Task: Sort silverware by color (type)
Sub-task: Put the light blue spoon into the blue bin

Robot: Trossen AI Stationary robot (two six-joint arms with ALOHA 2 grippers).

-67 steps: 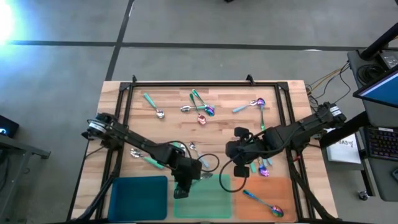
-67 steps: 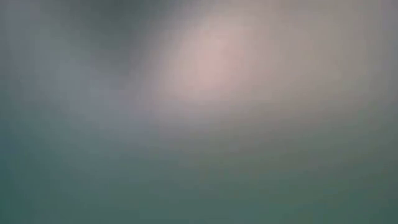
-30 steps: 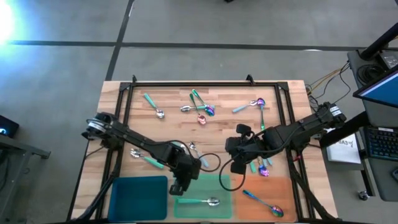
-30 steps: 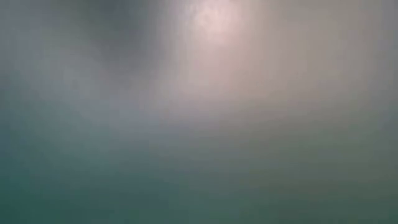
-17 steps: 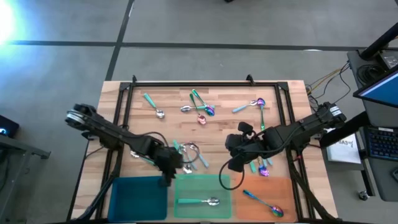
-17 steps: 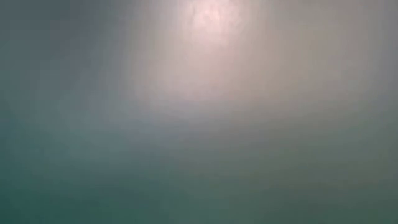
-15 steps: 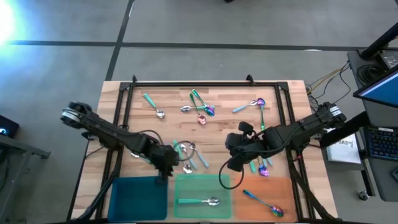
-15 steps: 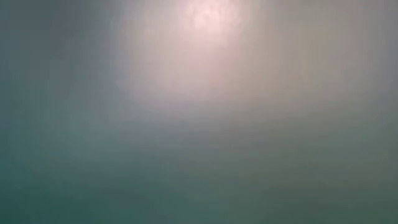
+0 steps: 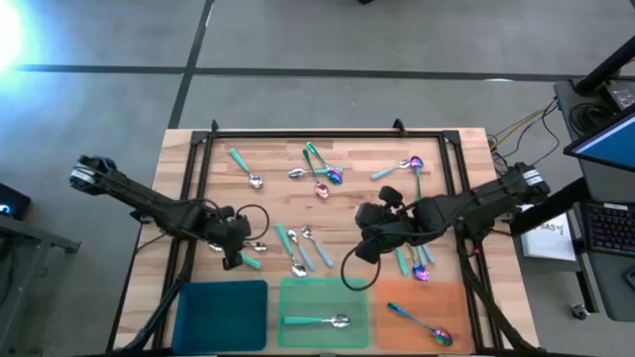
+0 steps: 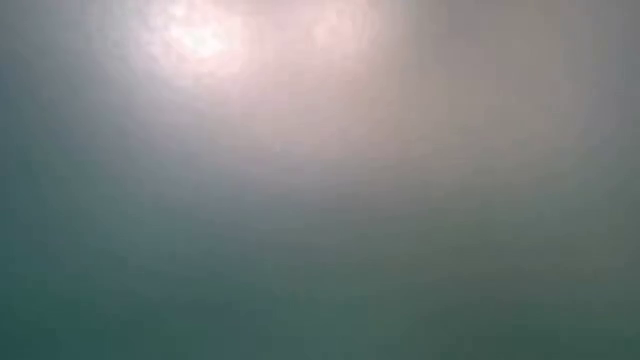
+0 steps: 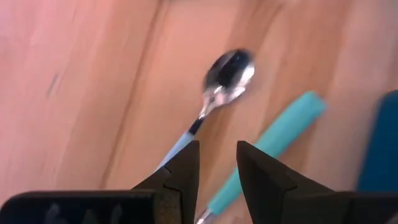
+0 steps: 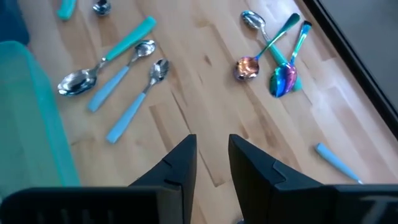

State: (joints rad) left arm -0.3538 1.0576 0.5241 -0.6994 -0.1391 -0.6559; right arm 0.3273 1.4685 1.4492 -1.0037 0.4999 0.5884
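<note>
Here the left gripper [image 9: 234, 248] is hovering low over a blue-handled spoon [image 11: 214, 99] on the table [image 9: 446, 159], jaws parted a little and empty, evidently lining up a pick for the blue tray [image 9: 220, 315]. That spoon is lying flat, its long axis running along the gripper's line of sight, bowl pointing away, beside a teal-handled spoon [image 11: 273, 146]. The right gripper [image 9: 365, 245] is waiting mid-table, its narrow gap empty. One spoon [image 9: 319, 320] is already lying crosswise in the green tray [image 9: 322, 297], bowl towards the orange tray [image 9: 451, 297].
</note>
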